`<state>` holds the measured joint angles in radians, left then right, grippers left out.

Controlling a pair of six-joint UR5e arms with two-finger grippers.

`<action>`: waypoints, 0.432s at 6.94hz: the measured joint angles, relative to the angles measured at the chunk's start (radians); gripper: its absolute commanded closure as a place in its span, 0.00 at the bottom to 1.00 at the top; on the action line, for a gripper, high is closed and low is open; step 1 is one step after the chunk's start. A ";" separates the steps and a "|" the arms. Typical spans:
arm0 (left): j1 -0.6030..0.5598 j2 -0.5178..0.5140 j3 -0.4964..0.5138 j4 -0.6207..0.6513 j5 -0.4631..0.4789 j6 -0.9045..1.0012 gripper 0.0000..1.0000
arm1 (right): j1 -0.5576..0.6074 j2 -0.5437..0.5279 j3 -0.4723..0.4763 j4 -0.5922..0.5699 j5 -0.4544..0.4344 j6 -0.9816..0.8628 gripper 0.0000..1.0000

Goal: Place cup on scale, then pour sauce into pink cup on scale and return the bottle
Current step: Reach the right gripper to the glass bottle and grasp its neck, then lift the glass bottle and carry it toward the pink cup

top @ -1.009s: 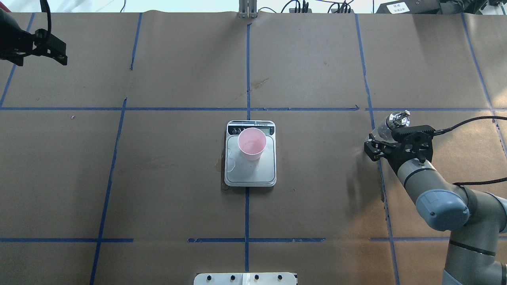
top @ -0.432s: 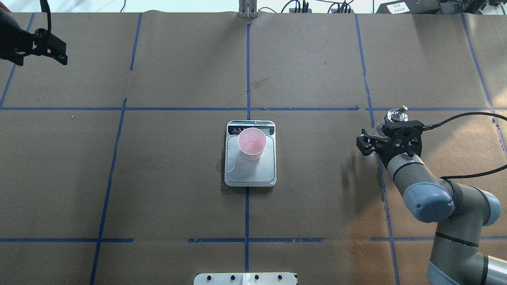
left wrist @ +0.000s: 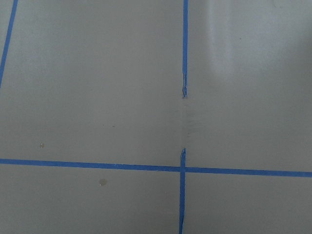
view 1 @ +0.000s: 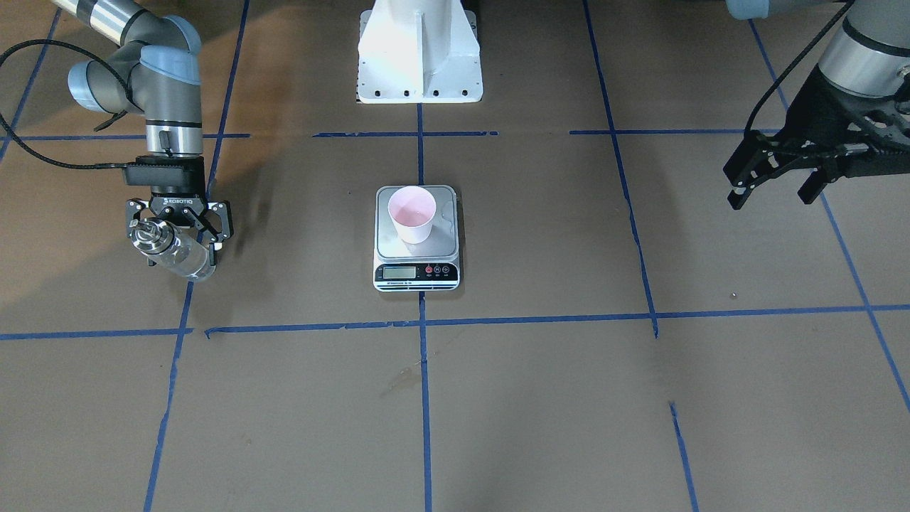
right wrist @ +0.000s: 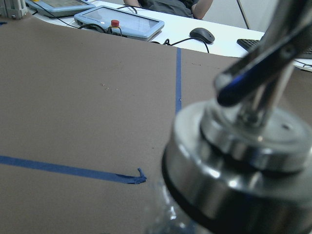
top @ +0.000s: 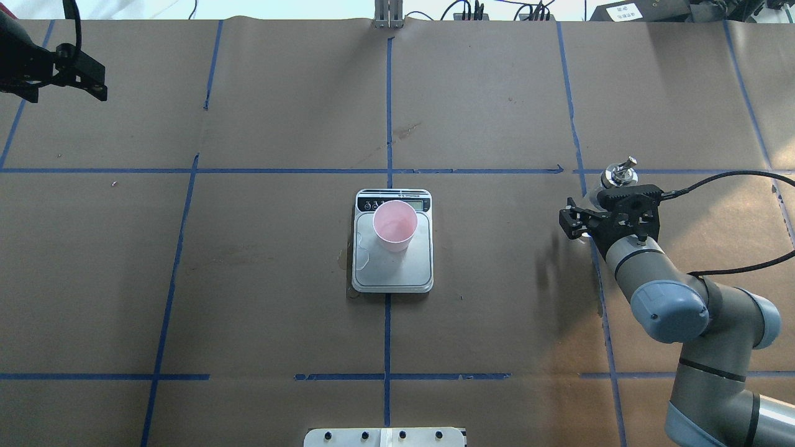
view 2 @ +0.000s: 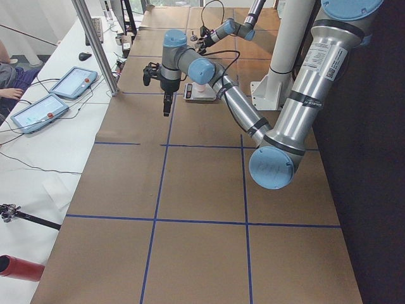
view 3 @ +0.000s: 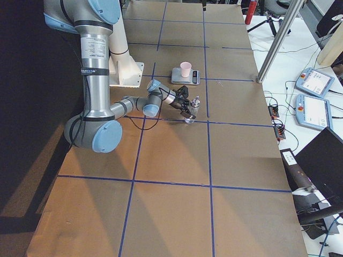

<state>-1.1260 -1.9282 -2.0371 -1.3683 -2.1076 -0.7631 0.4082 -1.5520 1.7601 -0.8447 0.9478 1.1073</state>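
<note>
The pale pink cup [top: 394, 225] [view 1: 411, 212] stands upright on the steel-grey scale [top: 392, 273] [view 1: 416, 272] at the table's middle. I cannot make out any sauce inside it; a faint wet outline lies on the plate beside it. The clear glass bottle [top: 617, 175] [view 1: 170, 249] [right wrist: 243, 161] with its metal spout cap is at the robot's right of the scale. My right gripper [top: 593, 202] [view 1: 178, 245] is only starting to close around it, slightly tilted and low over the paper. My left gripper [top: 99, 77] [view 1: 771, 195] hangs open and empty at the far left corner.
Brown paper with blue tape lines covers the table. The white robot base [view 1: 419, 64] [top: 385, 436] sits at the near edge. Tablets [right wrist: 119, 22] [view 3: 316, 83], a mouse and cables lie beyond the far edge, where a person's arm [view 2: 9, 92] rests.
My right gripper has nudged the bottle slightly left and farther from the robot, and the bottle stands more upright. The cup, scale and left gripper have not moved.
</note>
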 measured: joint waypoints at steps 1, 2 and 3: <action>0.001 -0.001 0.000 0.000 -0.002 -0.002 0.00 | 0.001 -0.001 0.000 0.022 0.000 -0.005 1.00; 0.001 -0.001 0.000 0.000 -0.003 -0.004 0.00 | 0.004 0.000 0.002 0.038 0.008 -0.012 1.00; 0.001 -0.001 0.000 0.000 -0.004 -0.005 0.00 | 0.014 0.003 0.017 0.041 0.030 -0.016 1.00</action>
<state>-1.1249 -1.9294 -2.0371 -1.3683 -2.1119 -0.7681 0.4221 -1.5487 1.7774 -0.8035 0.9780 1.0915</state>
